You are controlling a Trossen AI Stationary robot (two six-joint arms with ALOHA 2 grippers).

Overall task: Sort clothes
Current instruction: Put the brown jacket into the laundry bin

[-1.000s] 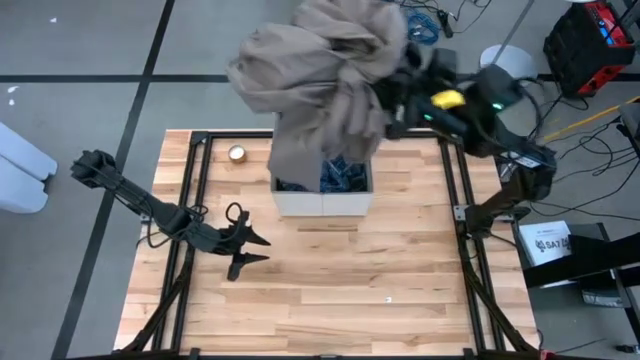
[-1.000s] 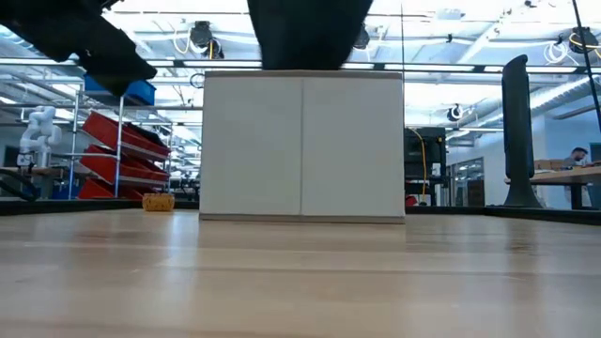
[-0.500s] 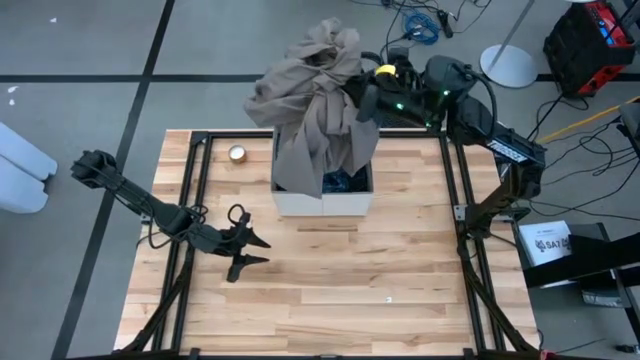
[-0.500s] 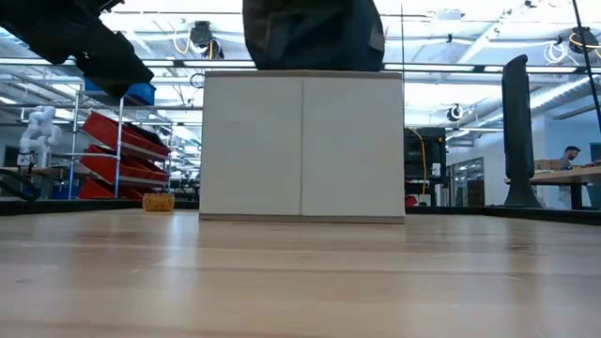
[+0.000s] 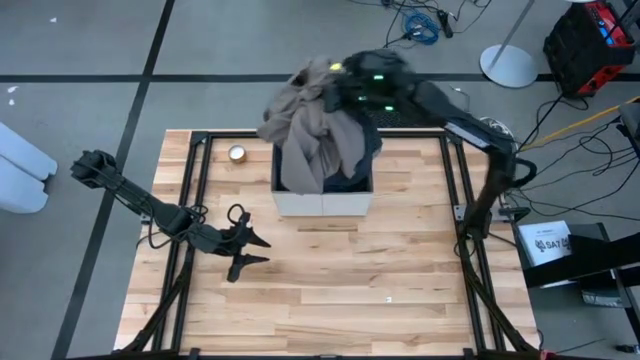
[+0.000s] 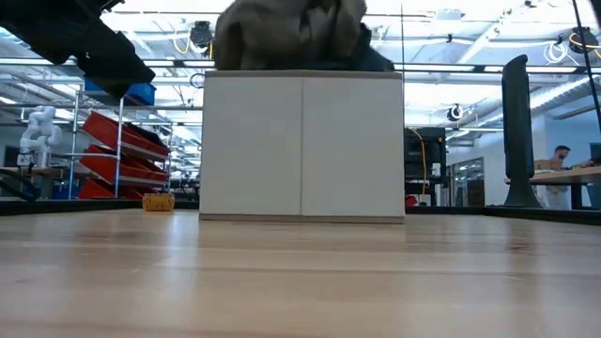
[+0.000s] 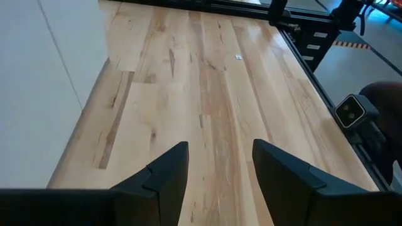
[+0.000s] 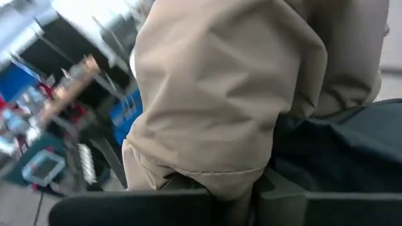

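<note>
A: Biggest first. Wooden table (image 5: 330, 280), light planks, dark rails down both sides.

B: Next?

A: Fabric box (image 5: 322, 203) at the far middle of the table, pale walls. Low view shows it as a plain white block (image 6: 302, 145) with a seam down the front.

B: Clothes?

A: Tan-brown garment (image 5: 310, 120) bunched on top of the box, spilling over the far-left rim, part hanging down inside. Low view has it heaped above the box top (image 6: 282, 33). A dark slate piece (image 5: 362, 138) sits just beside it on the right side of the box, touching the tan one. A bit of blue shows deep in the box, can't tell which garment.

B: Right arm?

A: Reaches in from the right rail over the far edge of the box. Right gripper (image 5: 335, 80) sits at the top of the tan heap, fingers pinched together on the tan fabric. The right wrist view is filled with tan cloth (image 8: 239, 94) pressed against the fingers, dark slate cloth (image 8: 352, 144) alongside.

B: Left?

A: Left gripper (image 5: 255, 248) waits low over the near-left table, well apart from the box, fingers (image 7: 166, 179) spread, nothing between them but bare wood.

B: Small stuff?

A: Small round yellowish object (image 5: 237, 153) on the table, left of the box near the far edge.
</note>
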